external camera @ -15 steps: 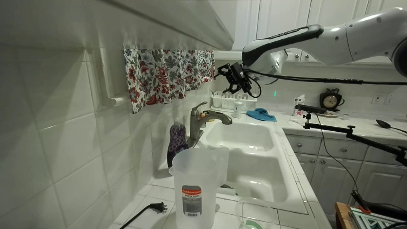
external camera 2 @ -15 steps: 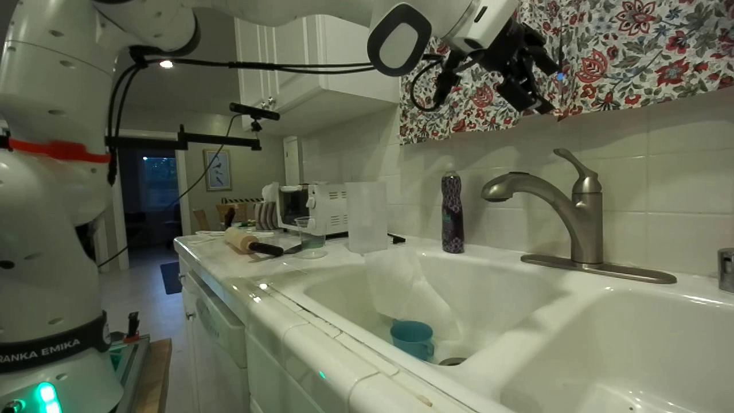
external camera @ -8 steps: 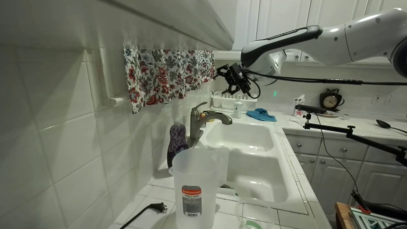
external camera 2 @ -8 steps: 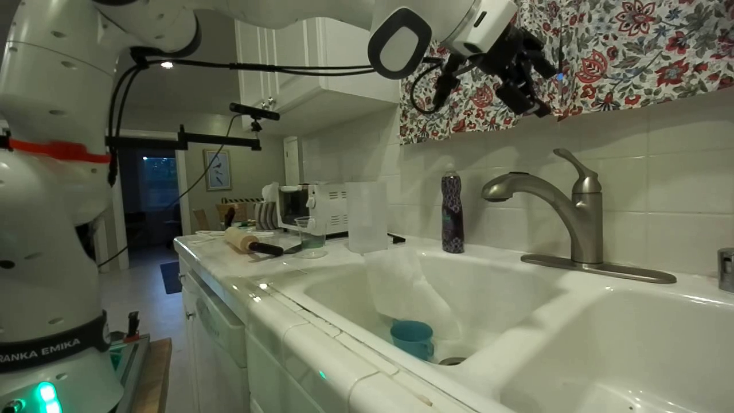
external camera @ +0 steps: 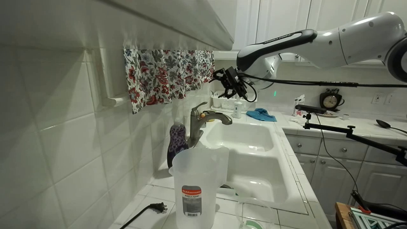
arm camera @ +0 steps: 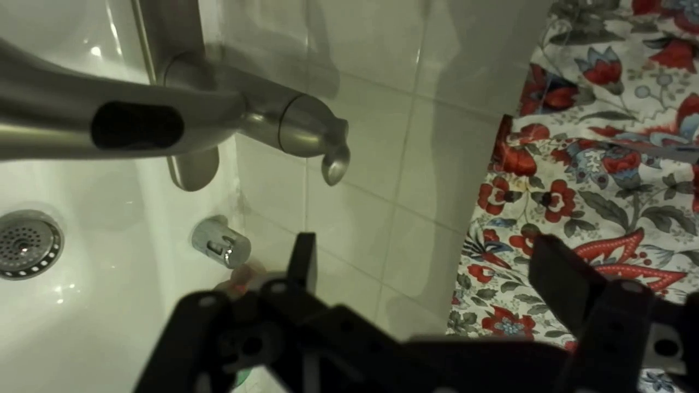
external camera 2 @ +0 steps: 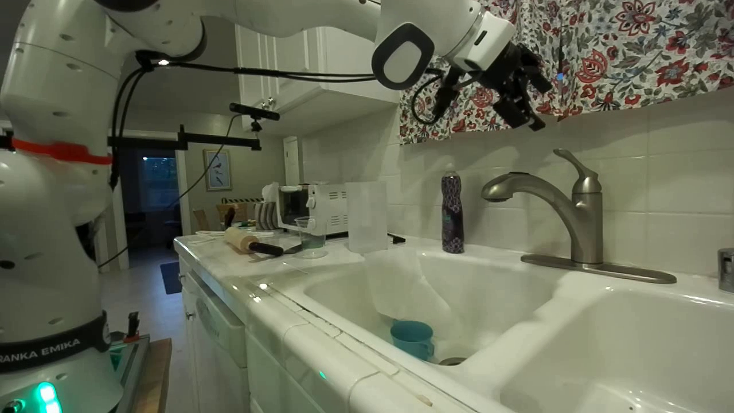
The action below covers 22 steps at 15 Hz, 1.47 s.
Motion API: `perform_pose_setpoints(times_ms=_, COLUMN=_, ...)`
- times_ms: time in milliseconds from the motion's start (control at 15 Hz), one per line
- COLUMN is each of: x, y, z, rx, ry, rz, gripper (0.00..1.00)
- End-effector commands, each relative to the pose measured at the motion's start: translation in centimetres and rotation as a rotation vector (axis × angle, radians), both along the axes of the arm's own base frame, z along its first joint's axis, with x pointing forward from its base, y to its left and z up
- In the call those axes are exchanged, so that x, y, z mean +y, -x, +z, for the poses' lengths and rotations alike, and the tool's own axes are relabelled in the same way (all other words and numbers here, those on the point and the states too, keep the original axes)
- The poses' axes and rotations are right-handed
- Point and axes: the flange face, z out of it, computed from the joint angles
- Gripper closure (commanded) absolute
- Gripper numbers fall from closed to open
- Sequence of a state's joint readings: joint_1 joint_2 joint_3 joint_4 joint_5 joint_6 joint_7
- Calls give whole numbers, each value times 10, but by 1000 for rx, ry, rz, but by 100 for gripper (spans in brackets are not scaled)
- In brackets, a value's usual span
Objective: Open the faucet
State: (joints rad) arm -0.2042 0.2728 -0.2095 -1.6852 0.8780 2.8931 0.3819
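The brushed-metal faucet stands behind the sink and shows in both exterior views. Its lever handle sits on top, tilted up. In the wrist view the faucet is at the upper left, and its lever points down in the picture. My gripper is in the air above the spout, in front of the curtain, apart from the faucet. It also shows in an exterior view. In the wrist view the gripper has its fingers wide apart with nothing between them.
A flowered curtain hangs close behind the gripper. A purple bottle stands beside the faucet. A translucent jug stands on the counter. A blue cup lies in the double sink. A cabinet overhangs the counter.
My gripper has moved down a little, and slightly to the left in the first exterior view. It has stayed open. The faucet and its lever have not moved.
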Motion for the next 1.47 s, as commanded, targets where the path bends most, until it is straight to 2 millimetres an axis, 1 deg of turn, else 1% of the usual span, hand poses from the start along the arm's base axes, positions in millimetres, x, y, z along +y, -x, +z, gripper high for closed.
perform_pose_setpoints(times_ms=0, x=-6, y=-16, z=-8, rx=-23, ry=-38, rz=-22, gripper=0)
perform_pose_setpoints(times_ms=467, x=-14, y=-33, z=-21, rx=-36, ry=-69, rz=-23, gripper=0)
perform_pose_setpoints(times_ms=800, x=-14, y=-44, z=-29, rx=-37, ry=-88, rz=-15, gripper=0)
perform_pose_setpoints(times_ms=1133, x=-13, y=-49, z=-38, rx=-20, ry=-95, rz=-6, gripper=0)
perform_pose_setpoints(times_ms=1267, x=-13, y=-50, z=-41, rx=-14, ry=-105, rz=-2, gripper=4)
perform_pose_setpoints(times_ms=1333, x=-13, y=-51, z=-42, rx=-15, ry=-110, rz=1, gripper=5)
perform_pose_setpoints(times_ms=1400, x=-13, y=-51, z=-43, rx=-13, ry=-111, rz=2, gripper=11)
